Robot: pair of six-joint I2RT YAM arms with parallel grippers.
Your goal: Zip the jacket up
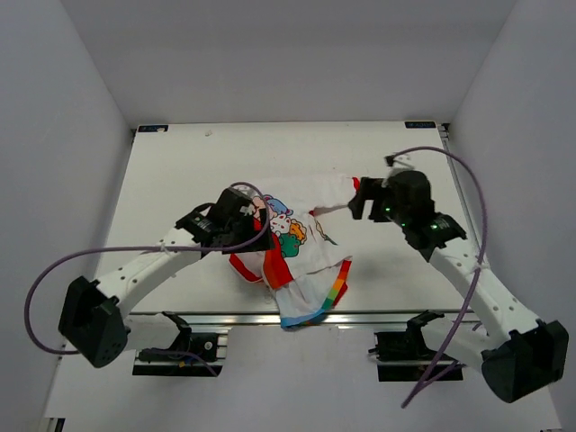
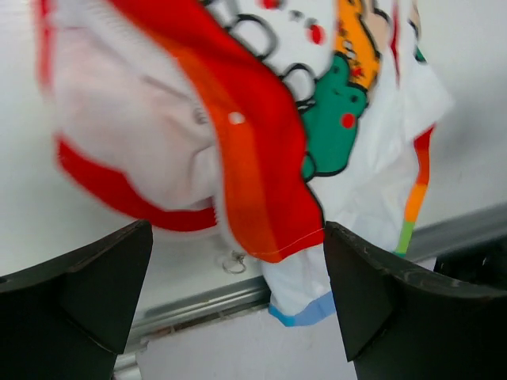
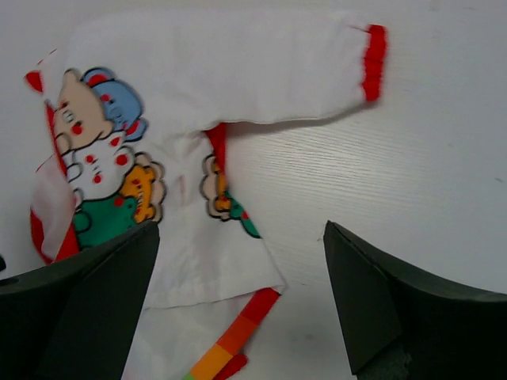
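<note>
The white jacket (image 1: 301, 247) lies crumpled in the middle of the table, cartoon print up. Its rainbow hem (image 1: 335, 292) lies over the near rail. One sleeve with a red cuff (image 3: 374, 62) stretches right. My left gripper (image 1: 255, 236) hovers over the jacket's left side, open and empty. In the left wrist view (image 2: 238, 317) its jaws stand wide apart over the red-orange lining (image 2: 261, 182) and a small metal ring pull (image 2: 234, 262) on the table. My right gripper (image 1: 358, 200) is by the sleeve's cuff, open and empty. In the right wrist view (image 3: 242, 317) it is above the jacket's right panel (image 3: 214, 261).
The white table (image 1: 180, 162) has an aluminium rail (image 1: 225, 317) across its near part, also in the left wrist view (image 2: 198, 305). Grey walls stand close on both sides. Purple cables loop off both arms.
</note>
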